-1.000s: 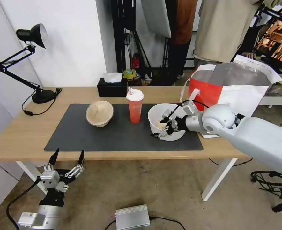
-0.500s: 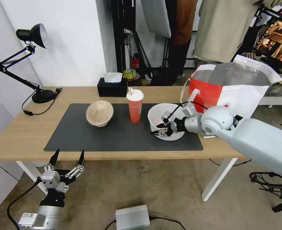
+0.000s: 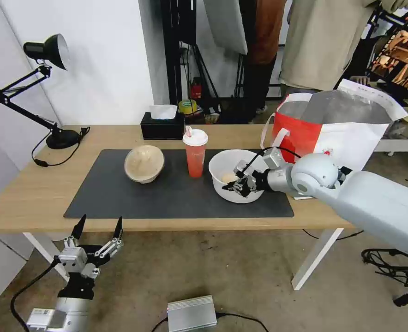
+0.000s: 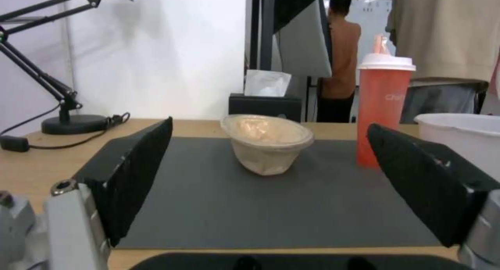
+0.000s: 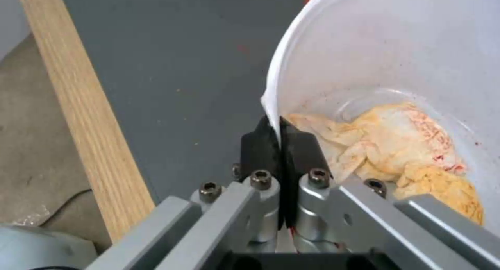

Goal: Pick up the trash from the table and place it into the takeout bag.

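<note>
White bowl (image 3: 227, 177) on the bench mat (image 3: 167, 193), near rim pinched tight in my right jaws (image 3: 237, 186), scraps half hidden behind them, left jaws (image 3: 98, 229) spread empty below the bench (image 3: 38, 193) edge, bag (image 3: 333, 129) cut off behind my arm.

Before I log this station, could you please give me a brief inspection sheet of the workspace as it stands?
Surface: wooden table with grey mat.
Job's things: white bowl, red cup, beige bowl on the mat; takeout bag at the right end.
Clutter: black tissue box, desk lamp.
Grippers: right gripper shut on the white bowl's rim; left gripper open, below the table's front edge.
Cables: lamp cord.
Surroundings: people behind.
</note>
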